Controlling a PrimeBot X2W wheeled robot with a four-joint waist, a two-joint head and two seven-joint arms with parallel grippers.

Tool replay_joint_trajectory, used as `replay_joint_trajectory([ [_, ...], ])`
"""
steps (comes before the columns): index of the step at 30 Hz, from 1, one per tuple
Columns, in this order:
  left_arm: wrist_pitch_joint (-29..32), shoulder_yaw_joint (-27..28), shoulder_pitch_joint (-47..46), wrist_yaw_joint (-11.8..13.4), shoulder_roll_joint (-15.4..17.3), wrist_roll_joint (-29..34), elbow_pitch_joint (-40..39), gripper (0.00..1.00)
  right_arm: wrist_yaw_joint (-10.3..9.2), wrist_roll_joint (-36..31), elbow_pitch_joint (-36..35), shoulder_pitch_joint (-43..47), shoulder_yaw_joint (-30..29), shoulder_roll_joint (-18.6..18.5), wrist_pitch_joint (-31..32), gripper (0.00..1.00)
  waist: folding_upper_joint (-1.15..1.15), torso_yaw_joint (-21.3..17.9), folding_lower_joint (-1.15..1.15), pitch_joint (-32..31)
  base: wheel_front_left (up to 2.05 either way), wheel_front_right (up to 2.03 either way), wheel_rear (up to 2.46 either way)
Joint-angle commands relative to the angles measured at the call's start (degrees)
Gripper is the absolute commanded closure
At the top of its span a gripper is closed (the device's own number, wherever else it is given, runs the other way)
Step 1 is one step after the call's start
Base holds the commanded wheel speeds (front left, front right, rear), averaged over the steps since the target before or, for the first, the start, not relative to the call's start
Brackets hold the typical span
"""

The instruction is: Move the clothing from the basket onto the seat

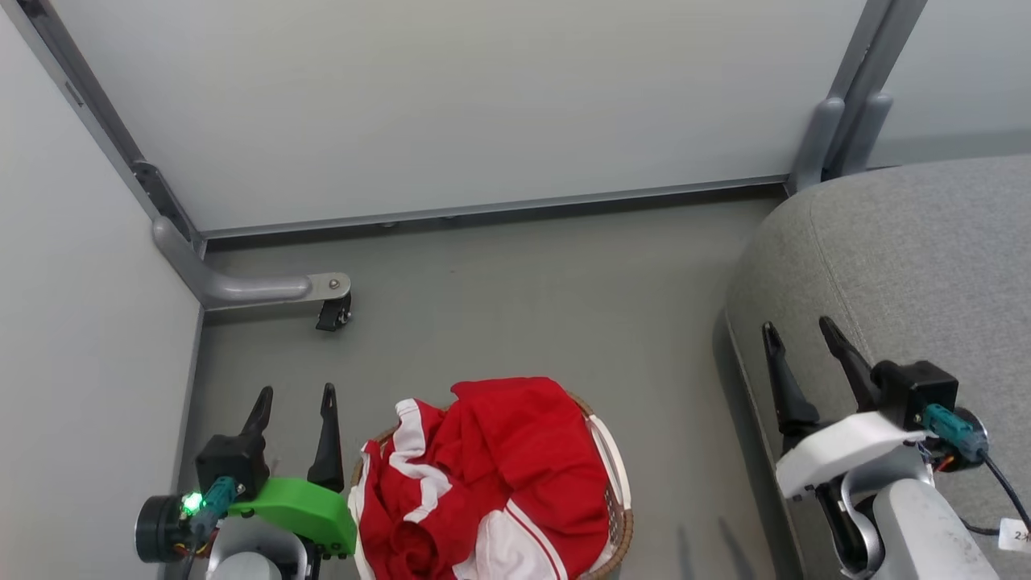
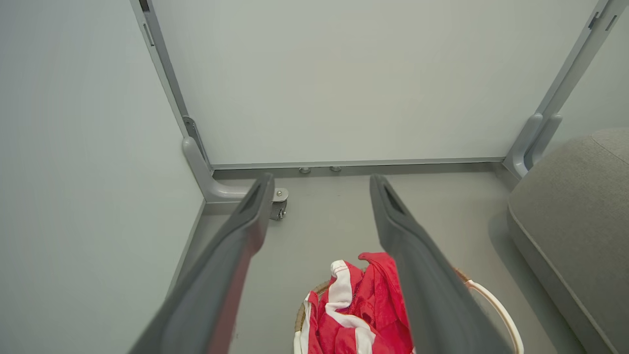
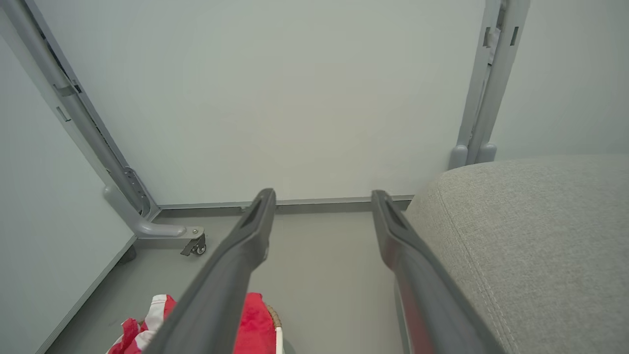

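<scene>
Red clothing (image 1: 499,475) with white panels is heaped in the basket (image 1: 619,499) on the floor at the bottom centre of the head view; only the brown rim and a white handle show. The same clothing (image 2: 363,314) and basket (image 2: 496,309) lie low in the left wrist view, and the clothing (image 3: 253,324) also peeks out in the right wrist view. The grey seat (image 1: 910,266) fills the right side. My left gripper (image 1: 296,395) stands open just left of the basket. My right gripper (image 1: 801,330) is open at the seat's front edge, holding nothing.
Pale partition walls close the space at the back and left. A grey frame foot with a small castor (image 1: 333,310) juts onto the floor at the left. Another frame post (image 1: 842,129) stands behind the seat. Bare grey floor (image 1: 548,298) lies between basket and wall.
</scene>
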Motion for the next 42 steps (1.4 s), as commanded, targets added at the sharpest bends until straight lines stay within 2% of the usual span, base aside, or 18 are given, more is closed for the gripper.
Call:
replay_joint_trajectory([
  [1, -0.51, 0.06, -2.37, -0.62, -0.05, 1.58, 0.1, 0.0, 0.0, -1.58, -0.87, -1.72, 0.22, -0.1, -0.58, 0.0, 0.0, -0.82, 0.0, 2.94, 0.0, 0.0, 0.0],
  [10, -1.49, -1.52, -8.29, -3.26, -0.04, 6.77, 2.97, 0.0, -0.01, -6.5, -4.62, -8.32, 2.38, 0.72, -1.58, 0.0, 0.0, -3.88, 0.0, 13.4, 0.0, 0.0, 0.0],
  [22, -2.76, -3.63, -16.52, -4.51, 1.12, 12.76, 10.87, 0.0, -0.02, -11.64, -9.62, -16.87, 6.35, 1.56, -2.76, 0.0, 0.0, -8.84, 0.0, 28.3, 0.0, 0.0, 0.0],
  [33, -2.56, -6.22, -23.59, -4.04, 3.27, 15.07, 20.09, 0.0, -0.02, -8.9, -12.02, -21.02, 7.81, 1.58, -2.77, 0.0, 0.0, -10.94, 0.0, 38.1, 0.0, 0.0, 0.0],
  [39, -2.55, -8.45, -26.6, -4.29, 4.42, 16.25, 28.52, 0.0, -0.02, -6.96, -12.26, -21.92, 8.87, 1.56, -2.77, 0.0, 0.0, -11.73, 0.0, 41.25, 0.0, 0.0, 0.0],
  [42, -2.55, -9.41, -28.04, -3.59, 4.86, 16.95, 33.09, 0.0, -0.02, -6.54, -12.23, -22.16, 9.6, 1.56, -2.77, 0.0, 0.0, -12.08, 0.0, 42.41, 0.0, 0.0, 0.0],
])
